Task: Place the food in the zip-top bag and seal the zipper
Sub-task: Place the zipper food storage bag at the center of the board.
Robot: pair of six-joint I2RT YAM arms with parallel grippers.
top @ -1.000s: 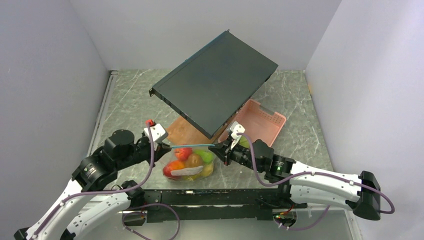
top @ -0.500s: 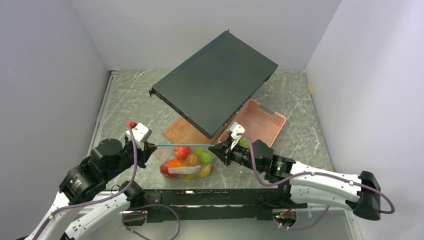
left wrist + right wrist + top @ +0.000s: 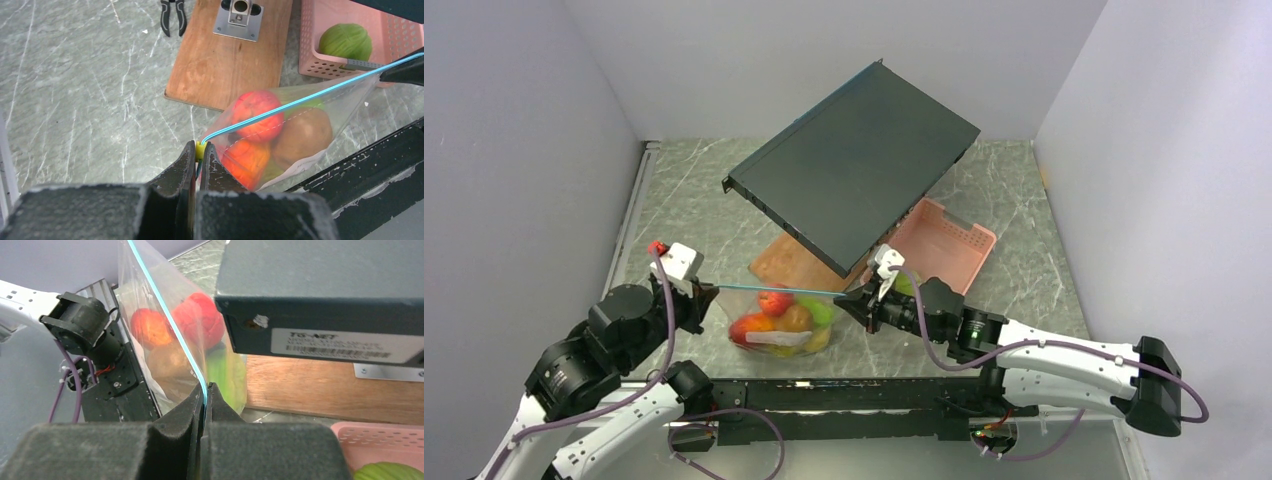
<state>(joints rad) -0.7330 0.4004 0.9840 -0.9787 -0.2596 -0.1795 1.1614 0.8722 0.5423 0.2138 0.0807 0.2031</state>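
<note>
The zip-top bag (image 3: 776,328) hangs between the two arms at the near edge of the worktop (image 3: 686,190), in front of the wooden board (image 3: 229,56). The left pincer (image 3: 708,291) is clenched on the left end of the zipper (image 3: 774,289), and its fingertips close on a small yellow tab (image 3: 200,148) where the teal strip begins. The right pincer (image 3: 850,297) is clenched on the opposite end, with the strip passing straight between its dark fingers in the right wrist view.

Because each arm holds one end, the zipper is stretched into a nearly straight line, and I think this is the reason for the grip: a tight strip keeps both lips of the bag together so that they can be pressed shut. The food (image 3: 254,116) lies inside, below the strip: red, orange, brown and green pieces packed close together, and their weight pulls the plastic downward. I cannot tell whether the bottom of the bag touches the worktop.

One green fruit (image 3: 346,42) sits in the pink tray (image 3: 969,240), outside the bag, under the edge of the dark box (image 3: 854,165). So the filling is perhaps not complete. Whether the strip is already sealed along its whole length is not visible.
</note>
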